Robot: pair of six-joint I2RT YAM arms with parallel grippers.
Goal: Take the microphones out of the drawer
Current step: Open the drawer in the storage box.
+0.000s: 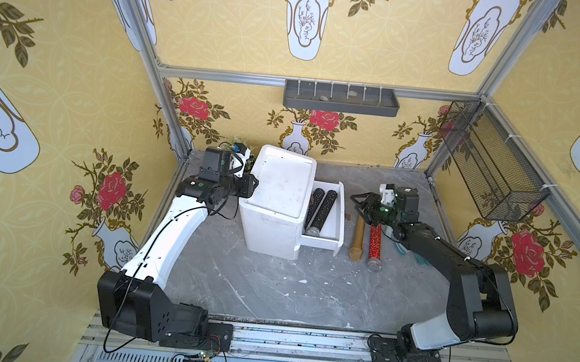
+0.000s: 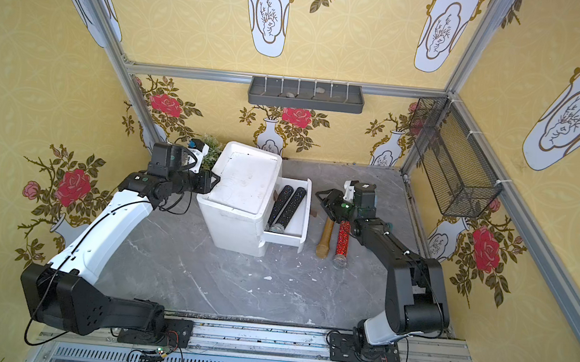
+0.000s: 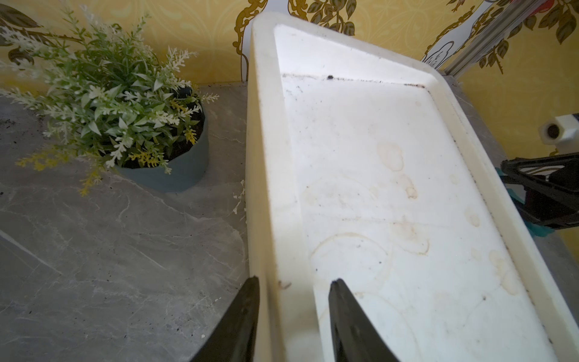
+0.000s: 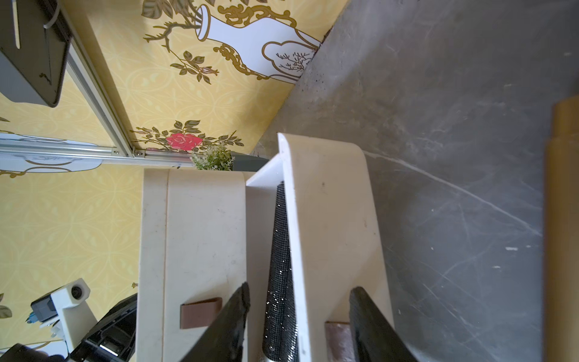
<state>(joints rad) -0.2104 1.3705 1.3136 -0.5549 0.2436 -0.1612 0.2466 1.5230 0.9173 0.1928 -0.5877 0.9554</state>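
1. Left arm [image 1: 167,235]: curved white shell between boxy black joints; thin black cable [image 1: 151,244] looped alongside.
2. Right arm [image 1: 448,257]: mostly black, white shell near base.
3. Green dots [image 1: 200,184] and white camera mounts [image 1: 387,193] at both wrists.
4. Left gripper [image 3: 296,280]: matte black fingers [image 3: 238,322], tapering to points.

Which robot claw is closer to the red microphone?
Right. The right gripper hovers by the handle end of the red microphone; the left gripper straddles the cabinet rim, beyond the drawer.
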